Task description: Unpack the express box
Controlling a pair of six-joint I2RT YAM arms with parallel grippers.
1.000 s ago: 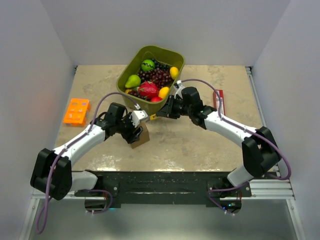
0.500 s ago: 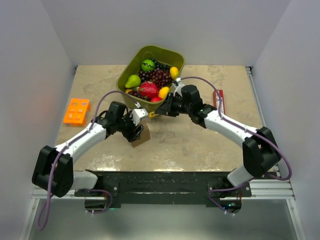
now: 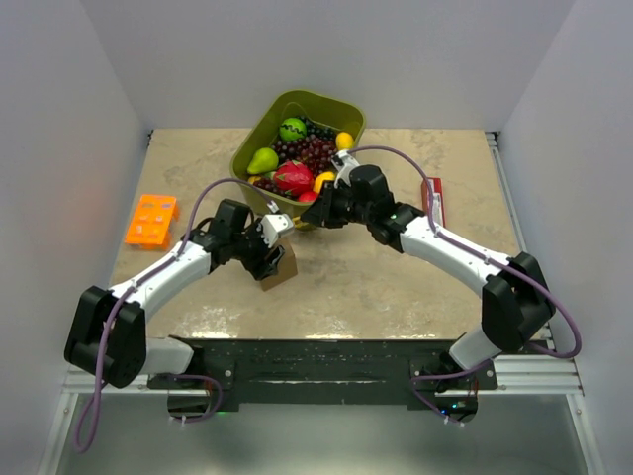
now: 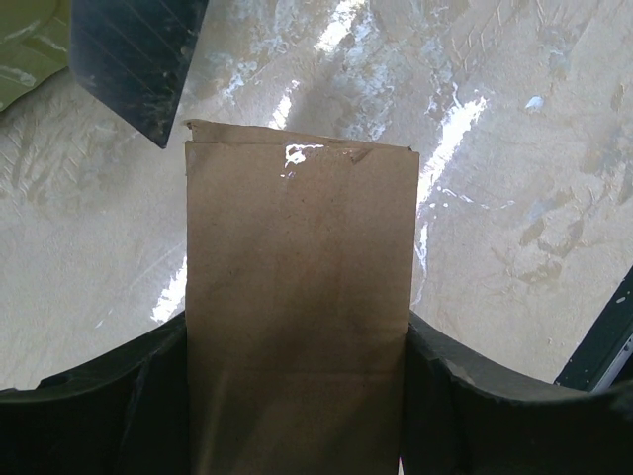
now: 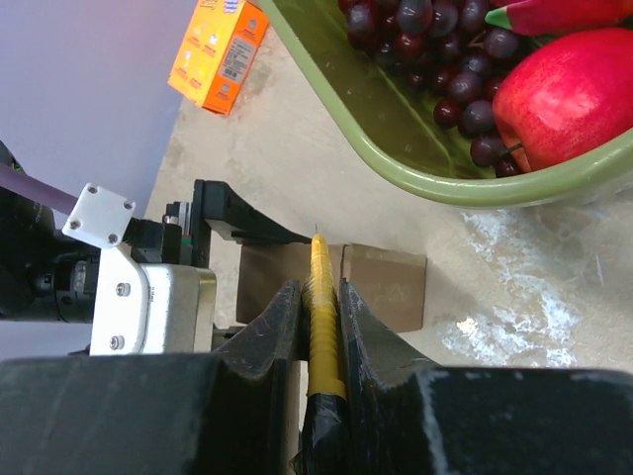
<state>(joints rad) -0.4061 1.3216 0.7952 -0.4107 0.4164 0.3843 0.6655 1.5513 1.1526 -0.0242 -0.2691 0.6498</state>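
The table [image 3: 396, 287] is shut in by white walls [image 3: 59, 148] on the left, back and right, and only the near edge, where the arms are bolted, is unwalled. The widest bare top lies in front of the box [image 3: 281, 269] and across the right front. The strip between the box and the tub [image 5: 396, 148] is narrow and taken up by both grippers.

The box sits left of centre, just in front of the tub's near wall and apart from it. The left gripper [image 4: 297, 386] has it, jaws fairly wide, one finger [image 4: 109, 396] pressed flat on each side (the wrist view shows cardboard filling the whole gap). Its top looks closed.

The right gripper [image 5: 322, 336] comes in from the right, close along the tub's near rim. Its jaws are nearly together, pinching a slim yellow tool [image 5: 318, 262] whose thin point reaches over the box's far edge. I cannot tell whether the tip touches the cardboard.

The tub at back centre is full:
- a green ball [image 3: 292, 129]
- a pear [image 3: 262, 160]
- dark grapes [image 3: 316, 150]
- a red fruit [image 3: 293, 176]
- two yellow pieces [image 3: 343, 142], on the right side

An orange carton [image 3: 151, 220] lies near the left wall, well apart from the box. A red packet [image 3: 432, 198] lies by the right arm, towards the right wall (partly hidden by the arm).
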